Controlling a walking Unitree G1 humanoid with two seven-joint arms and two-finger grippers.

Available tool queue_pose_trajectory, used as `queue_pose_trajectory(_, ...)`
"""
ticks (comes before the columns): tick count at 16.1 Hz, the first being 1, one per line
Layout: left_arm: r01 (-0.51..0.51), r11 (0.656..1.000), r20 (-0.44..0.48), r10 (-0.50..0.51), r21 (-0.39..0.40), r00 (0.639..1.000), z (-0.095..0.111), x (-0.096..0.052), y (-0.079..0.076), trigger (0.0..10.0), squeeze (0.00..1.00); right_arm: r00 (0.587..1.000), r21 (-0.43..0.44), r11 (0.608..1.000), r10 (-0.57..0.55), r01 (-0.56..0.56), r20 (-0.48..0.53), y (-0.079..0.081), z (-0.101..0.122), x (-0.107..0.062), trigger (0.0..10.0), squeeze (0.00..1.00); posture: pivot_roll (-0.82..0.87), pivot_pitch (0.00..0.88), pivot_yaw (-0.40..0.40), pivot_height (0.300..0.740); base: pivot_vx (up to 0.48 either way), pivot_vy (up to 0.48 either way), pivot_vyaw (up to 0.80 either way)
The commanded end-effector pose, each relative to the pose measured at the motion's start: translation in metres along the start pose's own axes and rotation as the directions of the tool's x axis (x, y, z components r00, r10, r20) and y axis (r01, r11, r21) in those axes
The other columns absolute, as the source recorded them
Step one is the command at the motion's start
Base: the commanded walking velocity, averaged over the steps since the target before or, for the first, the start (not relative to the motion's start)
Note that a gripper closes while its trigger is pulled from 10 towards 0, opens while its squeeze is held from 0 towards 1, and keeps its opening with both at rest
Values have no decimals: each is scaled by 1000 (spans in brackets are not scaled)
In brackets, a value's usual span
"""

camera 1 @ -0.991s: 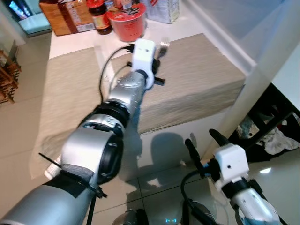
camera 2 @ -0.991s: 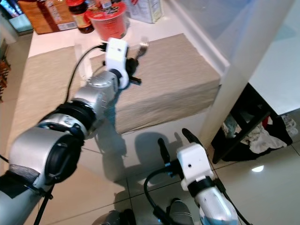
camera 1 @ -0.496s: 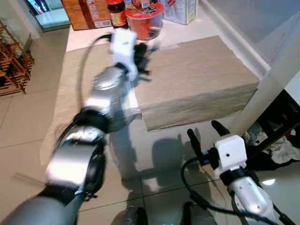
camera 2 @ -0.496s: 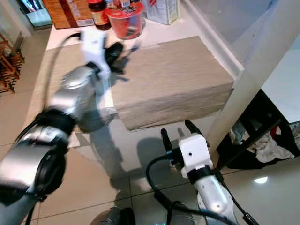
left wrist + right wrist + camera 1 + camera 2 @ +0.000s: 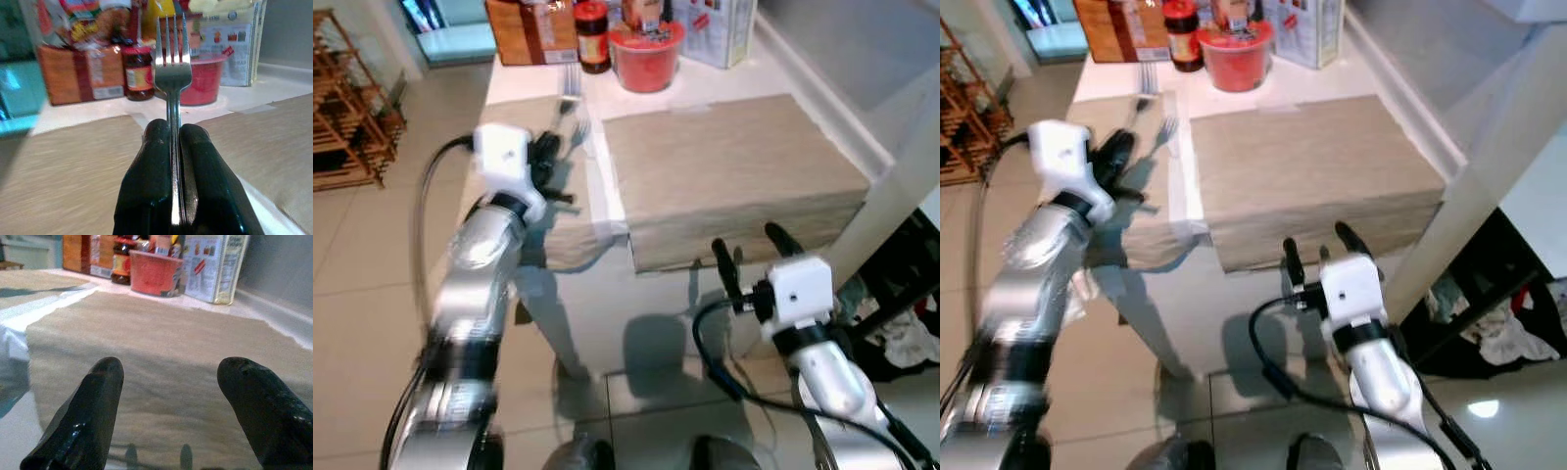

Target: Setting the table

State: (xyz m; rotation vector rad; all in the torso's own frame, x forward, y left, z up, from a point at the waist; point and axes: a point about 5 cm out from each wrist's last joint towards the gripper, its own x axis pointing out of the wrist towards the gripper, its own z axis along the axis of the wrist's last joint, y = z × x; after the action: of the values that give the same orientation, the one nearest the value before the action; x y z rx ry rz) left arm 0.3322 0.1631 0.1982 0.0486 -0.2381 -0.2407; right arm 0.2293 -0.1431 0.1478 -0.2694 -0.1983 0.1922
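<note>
Closest to me, my right gripper (image 5: pixel 751 257) hangs just off the near edge of the table (image 5: pixel 656 294), fingers spread wide with nothing between them; through its wrist camera I look between the two black fingertips (image 5: pixel 95 396) across the right-hand placemat (image 5: pixel 734 171).

Further out on the left, my left gripper (image 5: pixel 553 162) is up over the left placemat (image 5: pixel 1141 211), near the strip of bare white table between the two mats. Its fingers are pressed tight on the handle of a fork (image 5: pixel 172 83), which stands out from the gripper with the tines pointing away toward the far end of the table. The fork is off the table surface, held in the air. This arm is blurred in the head views.

At the far end I see a red tub (image 5: pixel 646 61), a dark jar with a red lid (image 5: pixel 592 44) beside it, a brown box (image 5: pixel 533 29) to the left, and a white printed carton (image 5: pixel 720 29) to the right. A wooden rack (image 5: pixel 352 108) stands on the floor to the left.
</note>
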Motion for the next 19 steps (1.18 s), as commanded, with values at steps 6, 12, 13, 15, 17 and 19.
queue_pose_trajectory(6, -22, 999, -79, 19, -37, 997, -12, -35, -16, 0, 0, 999, 23, 999, -31, 31, 16, -2, -5, 11, 10000, 0, -14, 36, 49, 740, 0, 0, 0)
queue_pose_trajectory(12, -23, 995, -117, 12, -97, 993, -16, -34, -29, 0, 0, 999, 40, 999, -32, 32, 0, -1, -15, 14, 10000, 0, -27, 28, 40, 740, -400, 0, 0)
queue_pose_trajectory(13, -24, 995, -118, 13, -96, 993, -16, -33, -29, 0, 0, 1000, 40, 999, -31, 31, -3, -1, -16, 13, 10000, 0, -27, 28, 40, 740, -480, 0, 0)
queue_pose_trajectory(15, -23, 995, -117, 12, -92, 993, -16, -31, -29, 0, 0, 1000, 41, 999, -30, 30, -6, 0, -17, 13, 10000, 0, -30, 32, 41, 740, -240, 0, 0)
queue_pose_trajectory(17, -13, 996, -116, 3, -87, 993, -15, -29, -32, 0, 0, 1000, 42, 999, -28, 29, -8, 1, -17, 13, 10000, 0, -32, 32, 42, 740, 0, 0, 0)
queue_pose_trajectory(19, -1, 997, -117, -8, -77, 993, -15, -28, -36, 0, 0, 1000, 41, 999, -28, 29, -11, 1, -18, 13, 10000, 0, -34, 34, 43, 740, 0, -219, 0)
